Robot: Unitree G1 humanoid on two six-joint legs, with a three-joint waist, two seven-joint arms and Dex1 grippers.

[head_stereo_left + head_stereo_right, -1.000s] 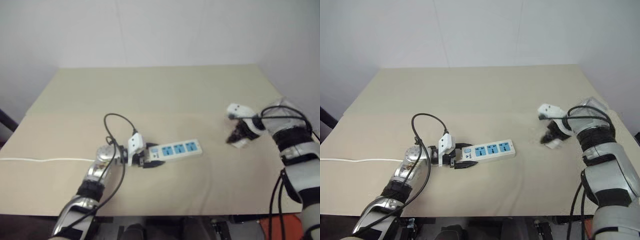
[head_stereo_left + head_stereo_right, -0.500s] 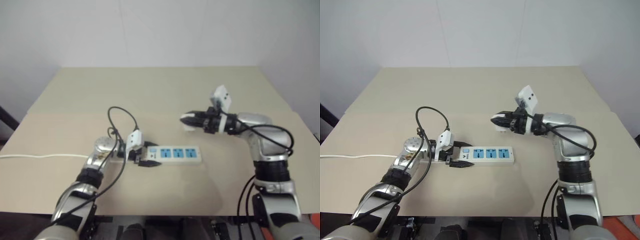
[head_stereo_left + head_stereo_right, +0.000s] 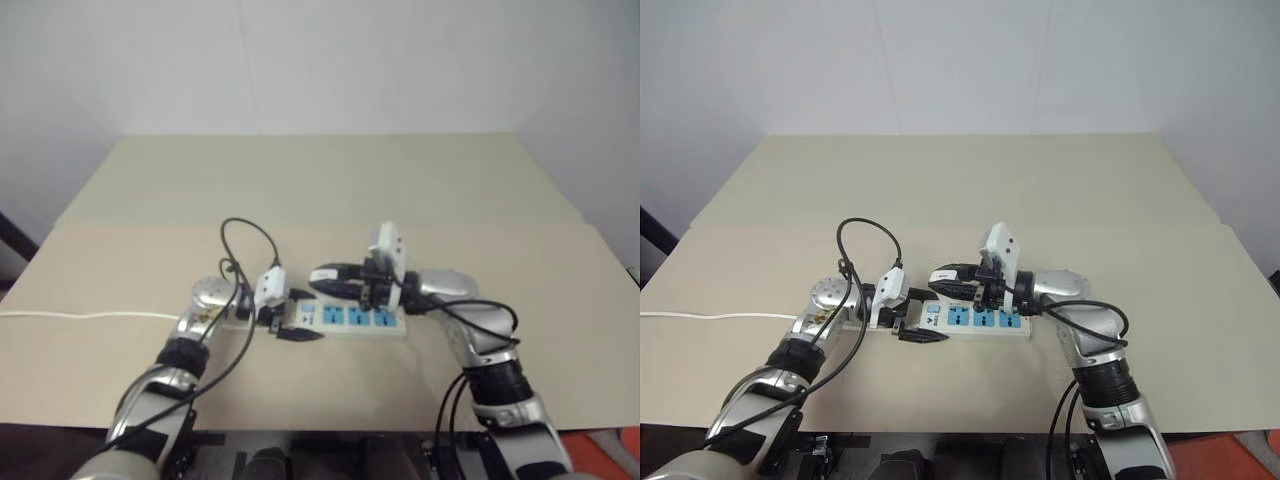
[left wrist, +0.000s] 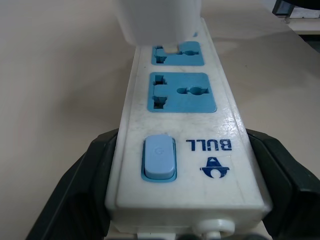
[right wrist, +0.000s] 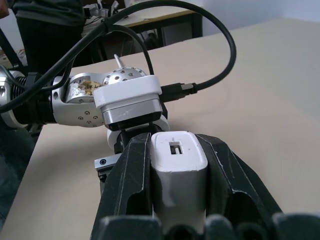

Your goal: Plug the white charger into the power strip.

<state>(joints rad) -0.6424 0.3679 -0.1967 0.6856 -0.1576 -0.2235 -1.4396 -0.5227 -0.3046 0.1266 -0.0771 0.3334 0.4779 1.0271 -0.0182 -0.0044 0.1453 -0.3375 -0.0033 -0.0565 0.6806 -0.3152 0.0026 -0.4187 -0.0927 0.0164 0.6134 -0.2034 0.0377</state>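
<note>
Cord [image 3: 80,317]: white, runs in from the left edge across the surface [image 3: 300,180].
Left hand [image 3: 908,322]: lower centre-left, clamped on the switch end of the power strip [image 3: 975,320].
Power strip: lying flat at centre frame, three blue sockets up.
White charger [image 5: 178,172]: pinched in the right hand [image 3: 945,275], held over the sockets, not seated.
Risk: prongs may miss the slots if tilted; pressing could shift the strip in the left hand's grip.

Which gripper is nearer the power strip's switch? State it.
Left. The left gripper clamps the power strip at its switch end; the right gripper holds the white charger above the sockets.
</note>
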